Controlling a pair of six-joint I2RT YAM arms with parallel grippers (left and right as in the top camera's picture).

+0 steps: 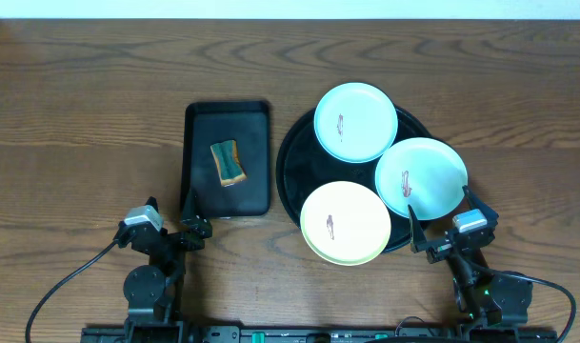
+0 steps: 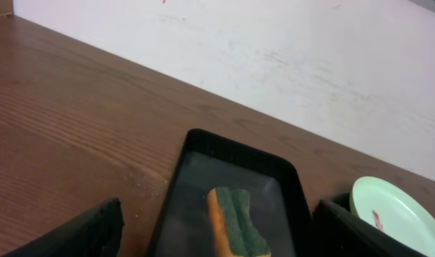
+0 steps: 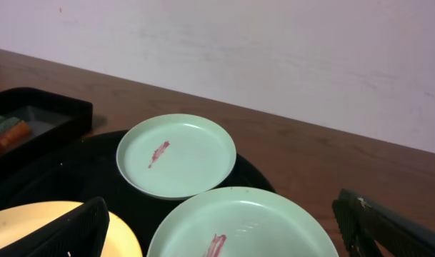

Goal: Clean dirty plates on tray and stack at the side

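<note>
Three plates lie on the round black tray [image 1: 291, 171]: a mint-green plate [image 1: 355, 121] at the back, a mint-green plate [image 1: 421, 176] at the right, and a pale yellow plate [image 1: 345, 222] at the front. Each has a small reddish smear in its centre. In the right wrist view the back green plate [image 3: 176, 154], the near green plate [image 3: 246, 225] and the yellow plate's edge [image 3: 31, 221] show. My left gripper [image 1: 189, 217] is open and empty in front of the rectangular tray. My right gripper [image 1: 440, 221] is open and empty at the round tray's front right.
A smaller rectangular black tray [image 1: 199, 124] left of the round tray holds an orange-and-green sponge [image 1: 229, 162], also in the left wrist view [image 2: 235, 221]. A white wall [image 2: 288, 64] runs behind the wooden table [image 1: 80, 105].
</note>
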